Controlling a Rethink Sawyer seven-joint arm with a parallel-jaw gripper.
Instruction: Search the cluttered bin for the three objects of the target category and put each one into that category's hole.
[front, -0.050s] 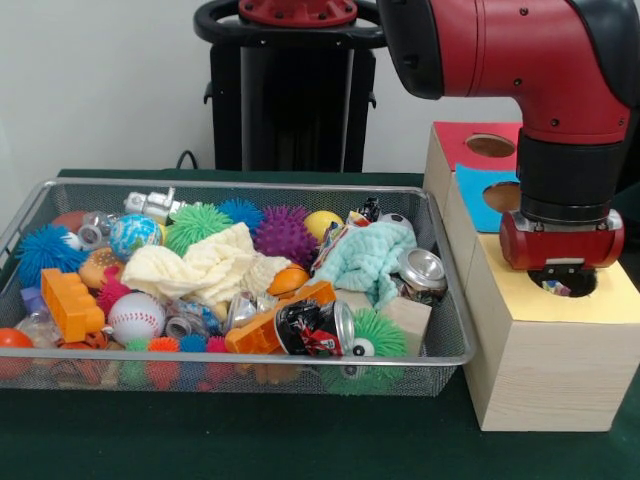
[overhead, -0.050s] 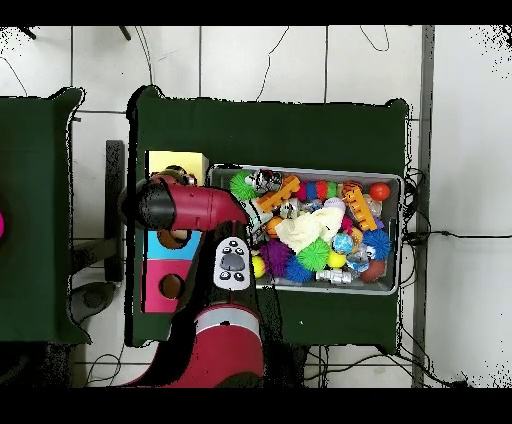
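Arm's gripper (front, -0.050s: 562, 283) sat right over the yellow hole (front, -0.050s: 563, 282) at frame right; couldn't tell its grip. Wire bin (front, -0.050s: 448, 352) looked plenty cluttered.

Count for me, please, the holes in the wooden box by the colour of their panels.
Red hole: 1
Blue hole: 1
Yellow hole: 1
Total: 3
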